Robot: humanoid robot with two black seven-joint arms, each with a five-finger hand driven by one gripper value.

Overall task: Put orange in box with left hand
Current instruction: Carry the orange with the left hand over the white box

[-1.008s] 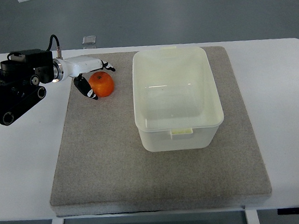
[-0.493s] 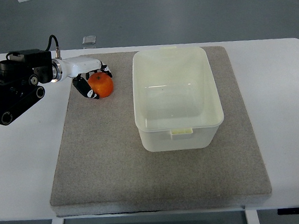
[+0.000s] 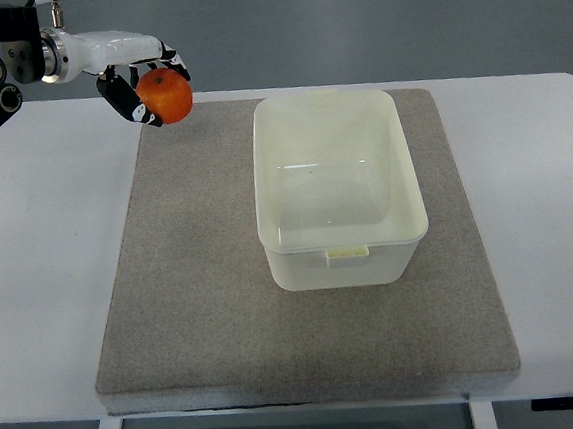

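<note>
orange gripped in left robot hand

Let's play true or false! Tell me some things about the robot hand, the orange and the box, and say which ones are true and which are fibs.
1. The left hand is holding the orange. True.
2. The orange is already inside the box. False: it is in the hand, up and to the left of the box in the picture.
3. The box has nothing in it. True.
4. The box stands straight on the white table. False: it stands on the grey mat that lies on the table.
5. The robot's right hand is reaching for the box. False: no right hand is in view.
</note>
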